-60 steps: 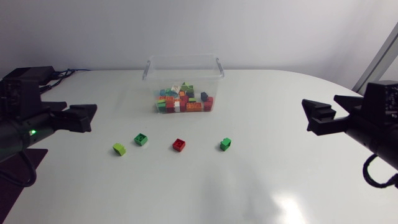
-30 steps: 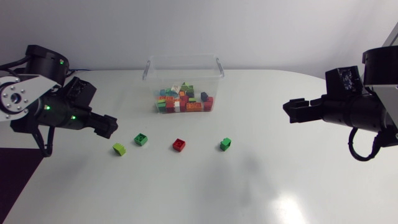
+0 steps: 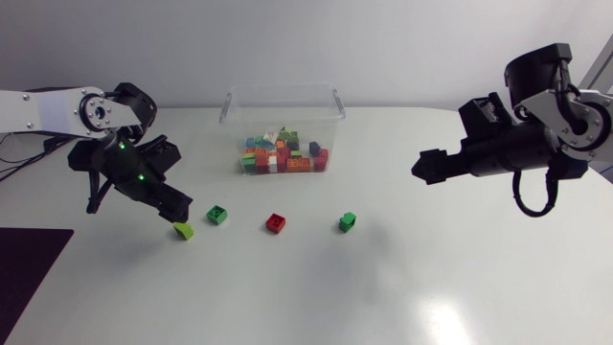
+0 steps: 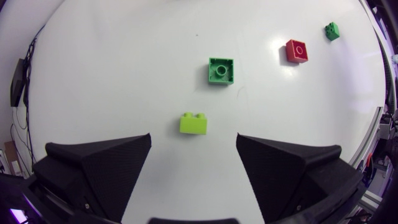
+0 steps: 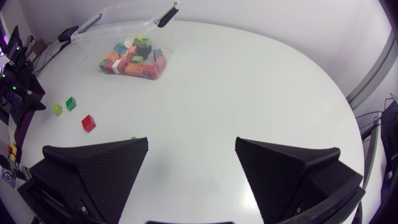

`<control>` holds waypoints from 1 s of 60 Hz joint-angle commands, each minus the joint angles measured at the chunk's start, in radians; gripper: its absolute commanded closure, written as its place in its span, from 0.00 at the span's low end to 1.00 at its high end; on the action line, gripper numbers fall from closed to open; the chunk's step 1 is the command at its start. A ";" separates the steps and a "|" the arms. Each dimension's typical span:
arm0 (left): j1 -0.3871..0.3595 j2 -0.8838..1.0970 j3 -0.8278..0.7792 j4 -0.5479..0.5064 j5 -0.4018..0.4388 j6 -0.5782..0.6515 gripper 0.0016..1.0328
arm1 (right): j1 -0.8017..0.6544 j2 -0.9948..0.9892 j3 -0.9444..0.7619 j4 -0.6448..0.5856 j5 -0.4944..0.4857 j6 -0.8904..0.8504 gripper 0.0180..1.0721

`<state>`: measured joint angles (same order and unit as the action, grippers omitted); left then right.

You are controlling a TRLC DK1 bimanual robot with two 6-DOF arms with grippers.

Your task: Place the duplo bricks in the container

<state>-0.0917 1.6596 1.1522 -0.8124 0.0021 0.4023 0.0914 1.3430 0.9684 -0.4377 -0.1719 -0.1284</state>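
Four loose bricks lie in a row in front of the clear container (image 3: 283,105), which holds several mixed bricks: a lime brick (image 3: 183,230), a green brick (image 3: 217,215), a red brick (image 3: 276,223) and another green brick (image 3: 347,222). My left gripper (image 3: 180,205) hangs open just above and behind the lime brick. In the left wrist view the lime brick (image 4: 194,124) lies just ahead of the open left gripper (image 4: 193,147), with the green brick (image 4: 221,71) and red brick (image 4: 296,51) farther on. My right gripper (image 3: 422,168) is open, raised, well right of the bricks.
In the right wrist view the container (image 5: 124,28) stands far ahead of the open gripper (image 5: 191,146), and the red brick (image 5: 88,123) and lime brick (image 5: 57,109) lie off to one side. Bare white table spreads around the row.
Both arms swung in from the side edges toward the middle. The left gripper came down close to the lime brick; the right gripper moved inward and stays high. The bricks have not moved.
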 commanded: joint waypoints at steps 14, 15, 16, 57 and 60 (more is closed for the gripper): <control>-0.009 0.118 0.038 -0.019 0.001 0.013 0.10 | 0.070 0.111 0.090 -0.105 0.086 -0.246 0.05; -0.009 0.120 0.038 -0.019 0.001 0.013 0.10 | 0.073 0.116 0.095 -0.108 0.086 -0.249 0.05; -0.009 0.127 0.038 -0.010 -0.001 0.013 0.12 | 0.079 0.120 0.098 -0.113 0.084 -0.249 0.05; 0.000 0.253 0.073 0.061 -0.021 0.029 0.46 | 0.245 0.282 0.141 -0.111 0.166 -0.251 0.05; 0.001 0.258 0.073 0.061 -0.021 0.030 0.46 | 0.248 0.294 0.145 -0.110 0.166 -0.249 0.05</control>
<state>-0.0948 1.8893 1.2057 -0.7567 -0.0132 0.4049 0.3325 1.6032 1.0882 -0.5499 -0.0170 -0.3679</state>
